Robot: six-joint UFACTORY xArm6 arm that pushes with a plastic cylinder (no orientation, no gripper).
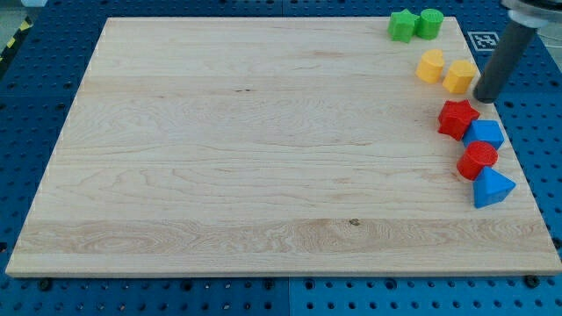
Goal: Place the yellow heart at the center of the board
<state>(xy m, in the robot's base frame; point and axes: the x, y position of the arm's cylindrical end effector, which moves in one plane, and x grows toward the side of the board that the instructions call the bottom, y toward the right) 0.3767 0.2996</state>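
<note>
- Tip (486, 96) just right of yellow block (459, 76), near board's (219, 149) right edge; no claw fitted, bare rod only.
- Yellow heart (430, 66) just left of that block, upper right, well apart from centre.
- 2 green blocks (415, 25) at the view's top.
- Red star (457, 118), blue block (485, 134), red block (477, 160), blue pyramid (492, 188) chained down right edge.

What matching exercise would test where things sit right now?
Things:
1. my tip
2. red star
3. lower blue block
4. left green block

Places:
A. nearest the view's bottom
B. beside the other green block
C. just right of the right yellow block
D. just below that yellow block

Pairs: 1-C, 2-D, 3-A, 4-B
</note>
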